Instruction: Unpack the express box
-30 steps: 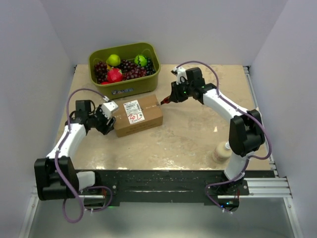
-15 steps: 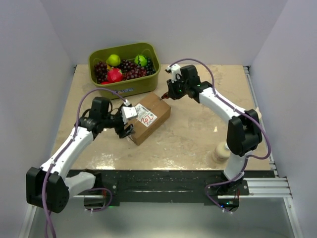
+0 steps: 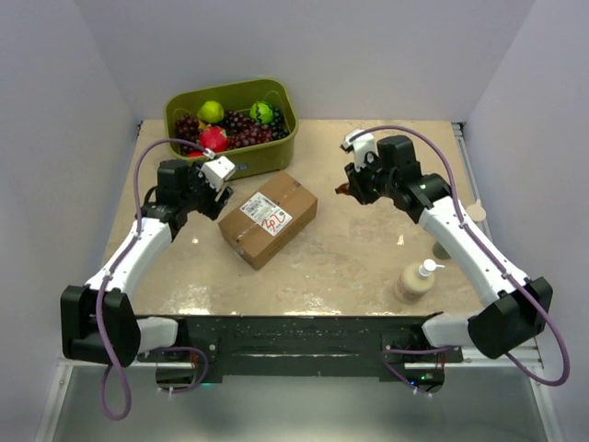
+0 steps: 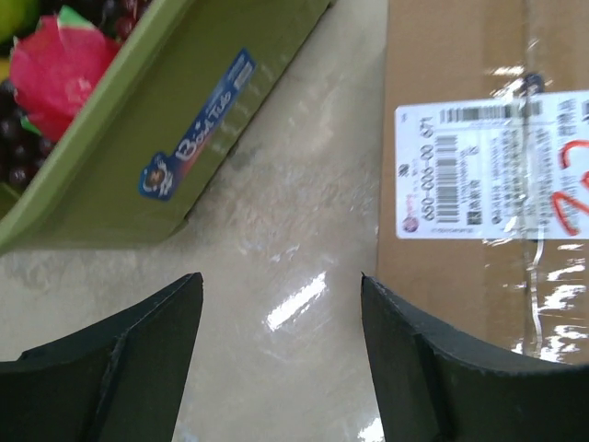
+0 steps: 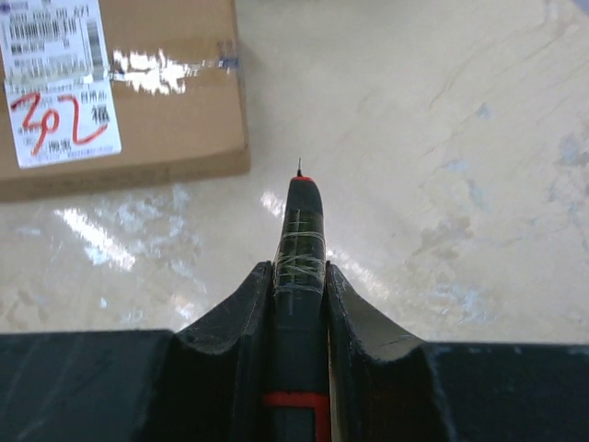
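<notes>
A pale stone-look table (image 3: pixel 368 249) fills the overhead view. At upper left sits a green bin (image 3: pixel 248 158) of fruit. Just below it, left of centre, the box (image 3: pixel 268 218) lies flat and turned on the diagonal. It is closed, with clear tape along its top seam and a white label with red marks.

Your left gripper (image 3: pixel 221 175) hangs near the box's upper-left corner, with the fingers spread and nothing between them. In its wrist view, the bare table shows in the gap, the bin is at upper left and the box fills the right side.

Your right gripper (image 3: pixel 354 189) is right of centre, well apart from the box. Its fingers are clamped on a thin pointed tool (image 5: pixel 301 230) that aims towards the box's near corner.

The cardboard looks stiff, and the box is probably light. It may slide on the glossy table. The tape looks slick, so take hold across two opposite walls or brace a corner. A small bottle (image 3: pixel 414 281) stands at lower right.
</notes>
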{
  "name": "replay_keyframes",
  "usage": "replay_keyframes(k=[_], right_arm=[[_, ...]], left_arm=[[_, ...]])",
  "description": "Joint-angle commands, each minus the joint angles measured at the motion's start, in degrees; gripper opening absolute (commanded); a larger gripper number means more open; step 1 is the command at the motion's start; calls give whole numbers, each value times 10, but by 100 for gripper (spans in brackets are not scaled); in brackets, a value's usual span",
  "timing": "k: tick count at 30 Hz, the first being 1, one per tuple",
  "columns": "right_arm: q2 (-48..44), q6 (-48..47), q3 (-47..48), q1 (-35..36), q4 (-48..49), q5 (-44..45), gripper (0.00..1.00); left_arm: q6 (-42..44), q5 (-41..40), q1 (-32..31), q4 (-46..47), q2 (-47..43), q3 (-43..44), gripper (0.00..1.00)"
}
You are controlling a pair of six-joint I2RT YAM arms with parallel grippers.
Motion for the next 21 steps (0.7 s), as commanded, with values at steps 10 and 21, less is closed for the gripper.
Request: replay_keyframes(k=[10,21], right_arm=[[69,-5,7,13,-37,-59,0],[174,-12,108,56,-12,-36,0]], left_arm=[[35,5,-14,-35,-4,-89,72],[74,209,-20,-89,-80,-131,74]])
